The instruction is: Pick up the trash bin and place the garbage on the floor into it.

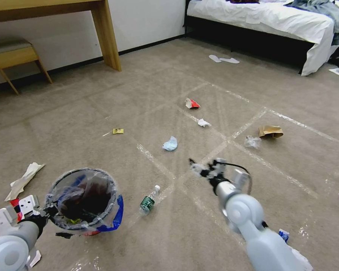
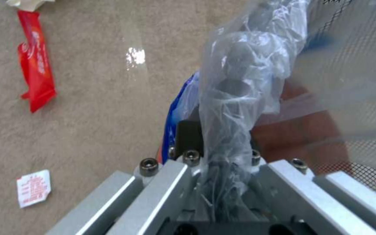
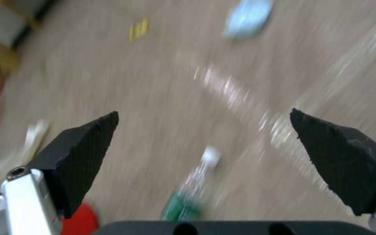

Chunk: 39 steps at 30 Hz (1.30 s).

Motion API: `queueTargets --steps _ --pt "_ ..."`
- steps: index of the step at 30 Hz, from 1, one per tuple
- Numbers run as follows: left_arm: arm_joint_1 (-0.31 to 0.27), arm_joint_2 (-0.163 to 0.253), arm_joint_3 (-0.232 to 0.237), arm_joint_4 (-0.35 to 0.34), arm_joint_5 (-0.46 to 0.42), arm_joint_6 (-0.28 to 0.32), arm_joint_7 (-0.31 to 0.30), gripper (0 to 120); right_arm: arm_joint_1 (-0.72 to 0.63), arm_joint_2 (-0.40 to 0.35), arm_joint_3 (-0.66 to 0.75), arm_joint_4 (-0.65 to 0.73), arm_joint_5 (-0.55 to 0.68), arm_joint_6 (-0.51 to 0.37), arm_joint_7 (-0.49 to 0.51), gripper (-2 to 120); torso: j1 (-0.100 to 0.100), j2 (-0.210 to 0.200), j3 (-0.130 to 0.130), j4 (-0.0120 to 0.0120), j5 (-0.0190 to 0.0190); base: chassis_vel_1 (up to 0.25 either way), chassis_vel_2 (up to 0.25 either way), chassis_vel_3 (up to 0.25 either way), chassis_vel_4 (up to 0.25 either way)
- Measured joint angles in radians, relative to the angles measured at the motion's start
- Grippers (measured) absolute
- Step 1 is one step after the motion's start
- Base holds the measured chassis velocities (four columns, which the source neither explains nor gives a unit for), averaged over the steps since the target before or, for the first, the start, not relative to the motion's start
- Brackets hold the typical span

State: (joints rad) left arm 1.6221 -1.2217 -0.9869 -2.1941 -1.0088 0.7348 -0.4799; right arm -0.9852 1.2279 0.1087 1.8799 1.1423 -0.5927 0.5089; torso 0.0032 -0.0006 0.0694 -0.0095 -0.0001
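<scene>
Even, bright indoor light, glare glinting off the tape strips (image 1: pixel 248 126) on the carpet (image 1: pixel 83 124), while the right wrist view smears with motion blur.

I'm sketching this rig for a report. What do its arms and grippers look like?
Both arms are smooth pale grey-white shells with rounded joints. The right gripper sits on a silver wrist with a black cable looping over it; its fingers are black, wedge-shaped and textured, on silver brackets. The left gripper has ribbed silver aluminium bars with black hex bolts and a white bracket.

A bedroom: white-sheeted bed (image 1: pixel 267 19); wooden desk (image 1: pixel 64 15); carpeted floor (image 1: pixel 101 113).
</scene>
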Motion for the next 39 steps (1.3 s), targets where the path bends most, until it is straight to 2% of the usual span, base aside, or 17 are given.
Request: queueTargets --steps 1,3,6,8,12,14,27,31,39 --pt "0.000 0.000 0.000 0.000 0.000 0.000 0.000 1 0.000 0.000 0.000 0.000 0.000 0.000 0.000 100 0.000 0.000 0.000 0.0000 0.0000 0.000 0.000 0.000 0.000" --pt "0.009 -0.012 -0.009 -0.008 0.003 0.000 0.000 1 0.060 0.012 -0.061 -0.030 0.122 -0.064 0.088 100 0.000 0.000 0.000 -0.0001 0.0000 0.000 0.000 0.000 0.000" --pt "0.015 -0.018 -0.017 -0.012 0.004 0.000 0.000 1 0.094 0.025 -0.094 -0.053 0.176 -0.088 0.136 100 0.000 0.000 0.000 -0.0003 0.0000 0.000 0.000 0.000 0.000" --pt "0.030 -0.032 -0.037 -0.027 0.004 0.000 0.000 1 0.170 0.069 -0.158 -0.128 0.254 -0.121 0.234 100 0.000 0.000 0.000 0.0002 0.0000 0.000 0.000 0.000 0.000" --pt "0.043 -0.042 -0.051 -0.041 0.004 0.000 0.001 1 0.215 0.109 -0.191 -0.196 0.281 -0.135 0.297 100 0.000 0.000 0.000 0.0000 0.0000 0.000 0.000 0.000 0.000" --pt "0.057 -0.050 -0.064 -0.052 0.004 0.000 0.003 1 0.248 0.154 -0.222 -0.291 0.278 -0.141 0.326 100 0.000 0.000 0.000 0.0000 0.0000 0.000 0.000 0.000 0.000" --pt "0.080 -0.065 -0.088 -0.066 0.004 -0.002 0.005 1 0.284 0.278 -0.222 -0.508 0.245 -0.146 0.323 100 0.000 0.000 0.000 -0.0002 -0.0001 0.000 0.000 0.000 0.000" --pt "0.077 -0.067 -0.090 -0.059 0.004 -0.003 0.005 1 0.301 0.336 -0.218 -0.607 0.208 -0.140 0.287 100 0.000 0.000 0.000 -0.0001 0.0000 0.000 0.000 0.000 0.000" --pt "0.073 -0.072 -0.091 -0.043 0.007 -0.004 0.005 1 0.308 0.374 -0.214 -0.696 0.150 -0.125 0.234 100 0.000 0.000 0.000 -0.0001 0.0000 0.000 0.000 0.000 0.000"
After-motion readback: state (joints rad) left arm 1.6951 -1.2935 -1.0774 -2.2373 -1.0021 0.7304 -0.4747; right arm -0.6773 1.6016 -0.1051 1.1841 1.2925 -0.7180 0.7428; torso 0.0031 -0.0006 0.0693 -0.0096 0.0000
